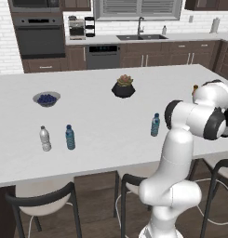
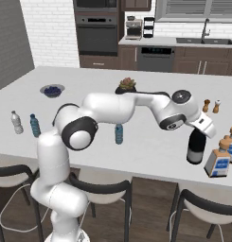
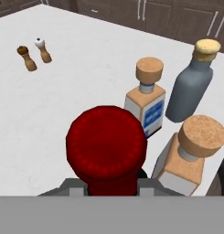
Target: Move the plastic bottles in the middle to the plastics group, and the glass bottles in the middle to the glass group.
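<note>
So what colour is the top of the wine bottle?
Deep red; the wine bottle's top shows best in the hand view.

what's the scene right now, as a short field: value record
surface: white island counter
gripper: above the wine bottle, its red top between the fingers; grip not clear
beside it: squarish bottles with blue-white labels, grey bottle
middle: blue water bottle
plastics group: whitish bottle and blue bottle, far left
other: bowl, potted plant, shakers
</note>
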Controlling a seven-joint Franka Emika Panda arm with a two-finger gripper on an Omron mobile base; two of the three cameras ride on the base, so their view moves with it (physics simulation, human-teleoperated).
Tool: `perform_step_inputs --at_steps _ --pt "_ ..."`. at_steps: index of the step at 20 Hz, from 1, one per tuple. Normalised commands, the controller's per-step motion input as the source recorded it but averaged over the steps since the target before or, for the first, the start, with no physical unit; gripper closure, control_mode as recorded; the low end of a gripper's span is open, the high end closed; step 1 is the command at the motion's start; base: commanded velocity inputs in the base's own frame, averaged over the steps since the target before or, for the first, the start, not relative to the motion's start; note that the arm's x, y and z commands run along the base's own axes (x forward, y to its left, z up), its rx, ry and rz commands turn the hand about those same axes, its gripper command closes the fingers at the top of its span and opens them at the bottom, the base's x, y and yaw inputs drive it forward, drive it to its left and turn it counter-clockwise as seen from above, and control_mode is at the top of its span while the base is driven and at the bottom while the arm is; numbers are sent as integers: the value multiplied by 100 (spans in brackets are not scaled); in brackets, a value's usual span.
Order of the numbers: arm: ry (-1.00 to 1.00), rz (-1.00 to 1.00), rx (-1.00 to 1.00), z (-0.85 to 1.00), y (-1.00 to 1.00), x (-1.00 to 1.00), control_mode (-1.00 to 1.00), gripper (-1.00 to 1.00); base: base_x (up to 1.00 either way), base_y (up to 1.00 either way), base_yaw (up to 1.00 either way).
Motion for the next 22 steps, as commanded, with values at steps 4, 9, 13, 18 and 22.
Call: perform_step_inputs --at_steps 4,9,13,18,22 --pt "0 0 0 -4 -1 2 -100 100 0 0 0" --pt "-1 0 1 -30 0 0 -100 100 0 0 0" --pt "-1 0 0 -36 0 0 -100 100 0 0 0" --pt "-1 0 0 -14 -1 7 -100 100 0 0 0" --pt "0 0 0 0 -11 47 -100 100 0 0 0"
